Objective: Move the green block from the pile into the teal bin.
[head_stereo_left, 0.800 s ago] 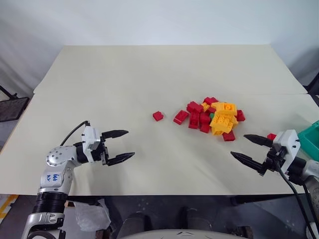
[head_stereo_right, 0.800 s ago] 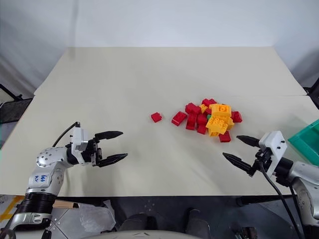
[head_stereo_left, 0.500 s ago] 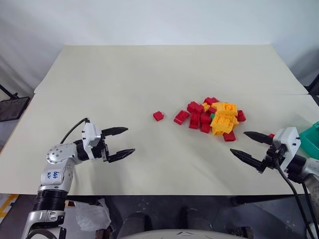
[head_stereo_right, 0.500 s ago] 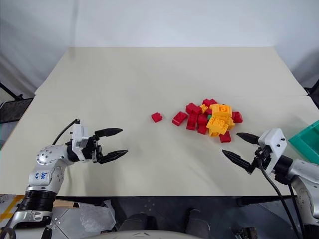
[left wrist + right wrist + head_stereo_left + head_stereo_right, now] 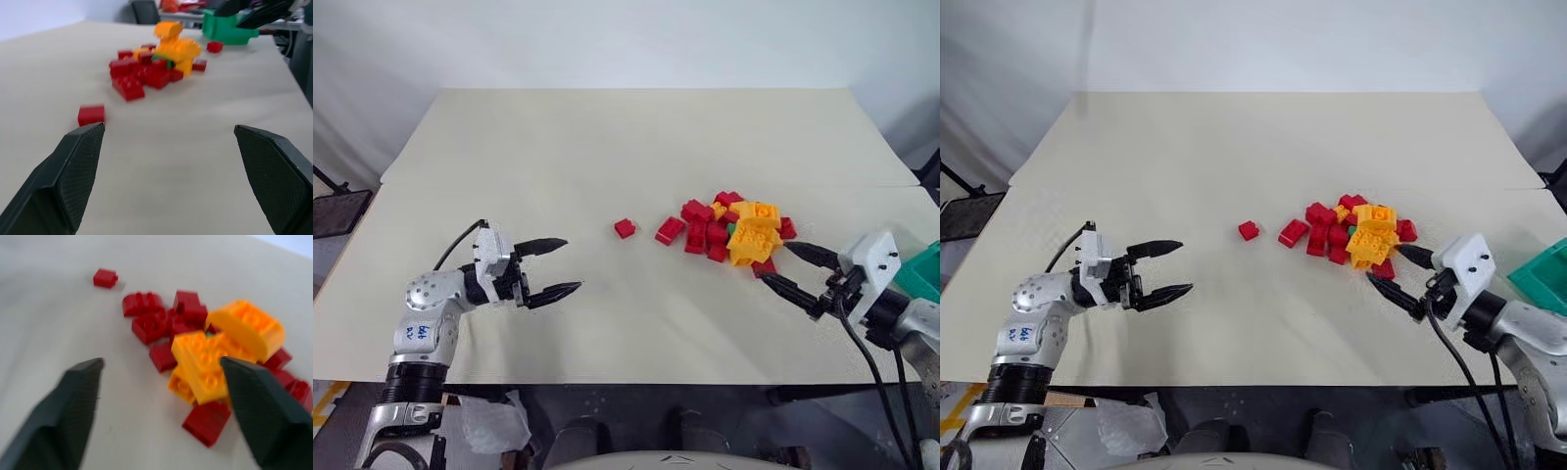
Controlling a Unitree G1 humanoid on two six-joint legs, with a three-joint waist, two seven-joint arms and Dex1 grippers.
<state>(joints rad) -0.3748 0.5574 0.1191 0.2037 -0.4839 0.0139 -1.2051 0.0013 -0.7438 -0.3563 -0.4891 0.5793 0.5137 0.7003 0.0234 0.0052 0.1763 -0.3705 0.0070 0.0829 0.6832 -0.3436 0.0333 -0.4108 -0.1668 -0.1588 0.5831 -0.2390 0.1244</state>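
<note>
**Gripper closes in on buried brick**

The right gripper (image 5: 790,272), jaws apart and empty, hovers beside the pile (image 5: 734,228). The green block (image 5: 730,228), light, rigid, likely slick, sits wedged mid-heap; best pinched across its flat sides.

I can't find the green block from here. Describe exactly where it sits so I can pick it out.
Start at the pile of red and yellow-orange bricks on the right half of the table, just ahead of the open right gripper. The green block is wedged in the pile's middle, against the left edge of the big yellow-orange bricks. Only a dark-green sliver shows, the single green piece there.
</note>
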